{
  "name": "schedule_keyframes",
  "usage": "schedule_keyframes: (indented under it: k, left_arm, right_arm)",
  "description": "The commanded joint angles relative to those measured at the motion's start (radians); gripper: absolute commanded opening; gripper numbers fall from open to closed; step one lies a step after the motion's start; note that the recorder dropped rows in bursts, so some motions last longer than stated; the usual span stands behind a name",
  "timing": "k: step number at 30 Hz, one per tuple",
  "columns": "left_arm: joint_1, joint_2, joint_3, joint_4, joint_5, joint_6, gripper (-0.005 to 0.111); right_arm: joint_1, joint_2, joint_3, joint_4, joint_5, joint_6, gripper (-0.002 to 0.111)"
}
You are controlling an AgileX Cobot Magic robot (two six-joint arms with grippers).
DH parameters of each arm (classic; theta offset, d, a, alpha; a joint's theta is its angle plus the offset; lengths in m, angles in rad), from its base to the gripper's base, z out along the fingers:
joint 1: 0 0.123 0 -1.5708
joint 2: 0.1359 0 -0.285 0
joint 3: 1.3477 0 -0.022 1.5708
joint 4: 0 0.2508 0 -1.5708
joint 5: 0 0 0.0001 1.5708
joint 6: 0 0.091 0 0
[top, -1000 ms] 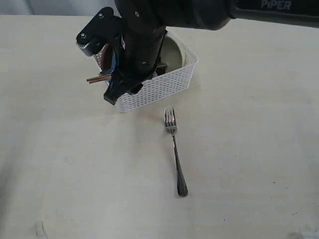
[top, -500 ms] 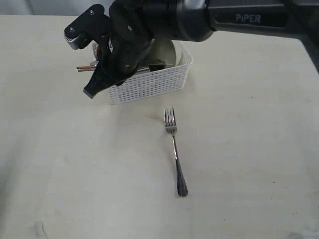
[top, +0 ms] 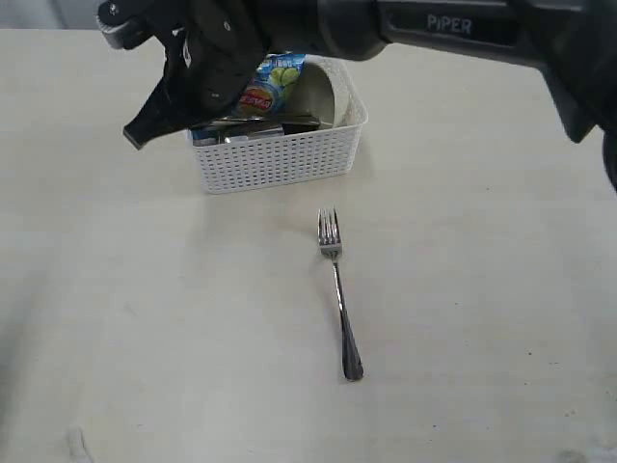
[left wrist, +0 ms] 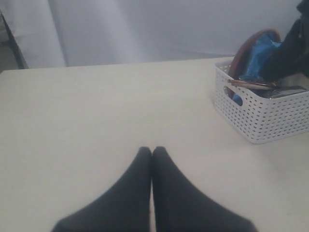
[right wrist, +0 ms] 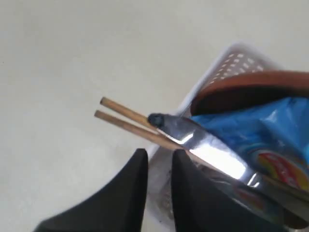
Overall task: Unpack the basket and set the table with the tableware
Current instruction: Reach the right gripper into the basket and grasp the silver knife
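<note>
Right gripper (right wrist: 158, 153): jaws narrowly apart, nothing between them; it hangs at the left end of the basket (top: 280, 164) as the exterior view shows it, its arm reaching across from the right; fingertips close to the chopsticks (right wrist: 125, 121) but not touching them.

Left gripper (left wrist: 152, 151): jaws pressed together, empty; positioned over bare table (top: 482, 289), well apart from the basket.

Basket: standing on the table towards its far edge. The chopsticks project over the rim; the knife (right wrist: 207, 150) lies across them, its rounded tip at the rim; the brown plate (right wrist: 251, 87) stands on edge against the end wall; the blue chip bag (top: 270, 82) sits beside it; the cream bowl (top: 316, 95) leans at the opposite end.

Fork (top: 336, 289): flat on the table in front of the basket, tines towards the basket, apart from it.
</note>
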Motion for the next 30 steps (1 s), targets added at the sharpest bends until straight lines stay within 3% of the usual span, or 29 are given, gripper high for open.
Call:
schedule_keyframes:
  k: [1,4,11,18,24,26,30]
  left_arm:
    - [-0.007,-0.003,0.002,-0.002,-0.012,0.001,0.000]
    - [-0.007,-0.003,0.002,-0.002,-0.012,0.001,0.000]
    - [-0.007,-0.003,0.002,-0.002,-0.012,0.001,0.000]
    - [-0.007,-0.003,0.002,-0.002,-0.012,0.001,0.000]
    - [-0.007,-0.003,0.002,-0.002,-0.012,0.001,0.000]
    - [-0.007,-0.003,0.002,-0.002,-0.012,0.001,0.000]
    - [-0.007,-0.003,0.002,-0.002,-0.012,0.001,0.000]
  right_arm:
    - [-0.005,-0.006,-0.072,-0.054,0.067,-0.011,0.029]
    - [-0.015,-0.002,-0.079,-0.062,0.069,-0.011,0.046]
    - [-0.052,0.063,-0.079,-0.024,0.093,-0.062,0.042]
    - [-0.054,0.119,-0.079,-0.080,0.082,-0.431,0.042]
    - [-0.050,0.151,-0.079,-0.170,0.003,-0.414,0.042]
    - [-0.050,0.151,-0.079,-0.202,-0.006,-0.398,0.038]
    - [-0.050,0.151,-0.079,-0.217,-0.002,-0.398,0.014]
